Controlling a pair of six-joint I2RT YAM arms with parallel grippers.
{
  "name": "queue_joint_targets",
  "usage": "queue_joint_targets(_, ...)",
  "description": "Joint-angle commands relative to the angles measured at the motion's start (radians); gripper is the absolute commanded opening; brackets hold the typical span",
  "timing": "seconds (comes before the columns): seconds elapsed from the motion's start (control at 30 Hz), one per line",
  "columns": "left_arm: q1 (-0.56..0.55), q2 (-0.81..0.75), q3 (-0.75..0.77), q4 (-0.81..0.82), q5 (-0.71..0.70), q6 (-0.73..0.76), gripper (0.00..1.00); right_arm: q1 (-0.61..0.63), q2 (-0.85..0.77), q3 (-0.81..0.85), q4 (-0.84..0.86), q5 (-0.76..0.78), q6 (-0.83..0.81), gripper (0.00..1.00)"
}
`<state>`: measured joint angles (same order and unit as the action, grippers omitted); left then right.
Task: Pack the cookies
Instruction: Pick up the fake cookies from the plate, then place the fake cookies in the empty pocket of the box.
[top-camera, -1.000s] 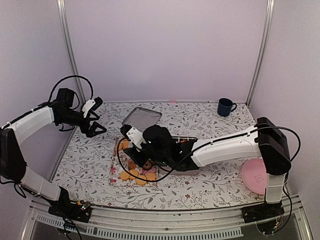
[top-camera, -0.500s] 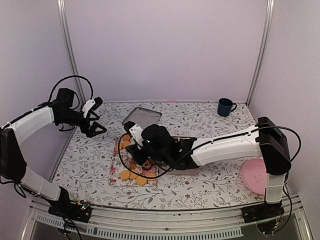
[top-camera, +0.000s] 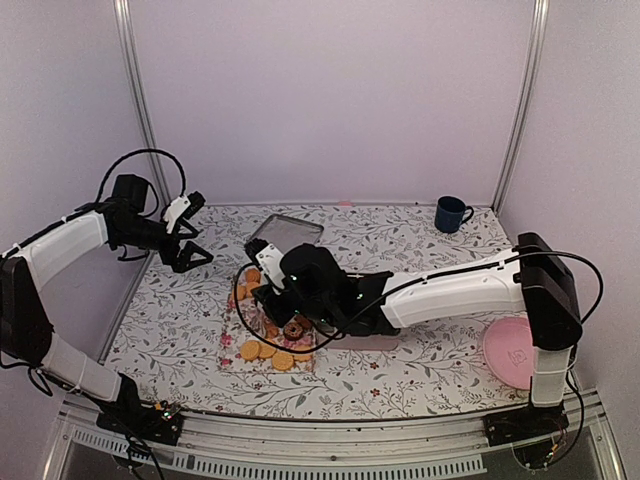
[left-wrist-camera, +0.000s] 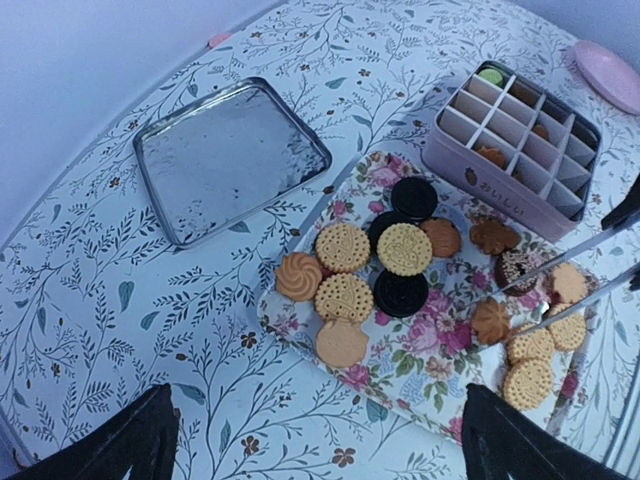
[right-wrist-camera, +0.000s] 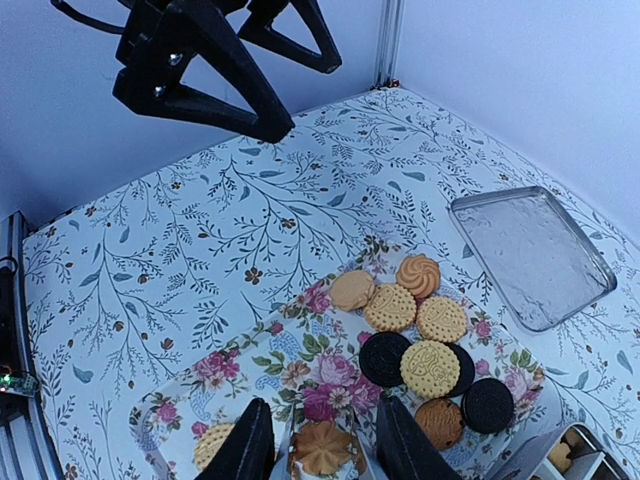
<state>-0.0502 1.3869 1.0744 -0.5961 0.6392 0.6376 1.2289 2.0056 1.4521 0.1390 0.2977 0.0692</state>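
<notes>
Since a second ago the right arm has slid a little toward the far end of the flowered tray (left-wrist-camera: 425, 350), on which the cookies (left-wrist-camera: 345, 247) lie. Right fingers (right-wrist-camera: 245, 455) stand high over the tray, one on each side of a golden flower-shaped cookie (right-wrist-camera: 322, 447); whether they press it or only flank it I cannot tell. Left fingers (left-wrist-camera: 130, 445) are spread wide and released, grasping nothing, hanging above the counter (top-camera: 420, 240) at its far left, well apart from the tray. Cookies lie flat, faces up, in a loose cluster. Being round, they have no long axis, but the tray's runs from near to far, slightly slanted. Its far short end lies near a silver lid (left-wrist-camera: 228, 160). Its right long edge lies just beside the pink divided tin (left-wrist-camera: 500, 188), which has a few cookies in its compartments. Bare counter opens left of the tray up to the wall frame, and on the right beyond the tin toward a blue mug (top-camera: 451, 214) and a pink plate (top-camera: 508, 352).
</notes>
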Motion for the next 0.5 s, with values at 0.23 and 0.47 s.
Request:
queue_joint_targets(0.23,0.003,0.010,0.048,-0.004,-0.011,-0.004,0.99,-0.030,-0.151,0.012,0.018,0.039,-0.114,0.20)
queue_joint_targets(0.47,0.003,0.038,0.074,-0.027,-0.016,0.007,0.99,-0.067,-0.369,-0.156,-0.018,0.078,-0.093,0.20)
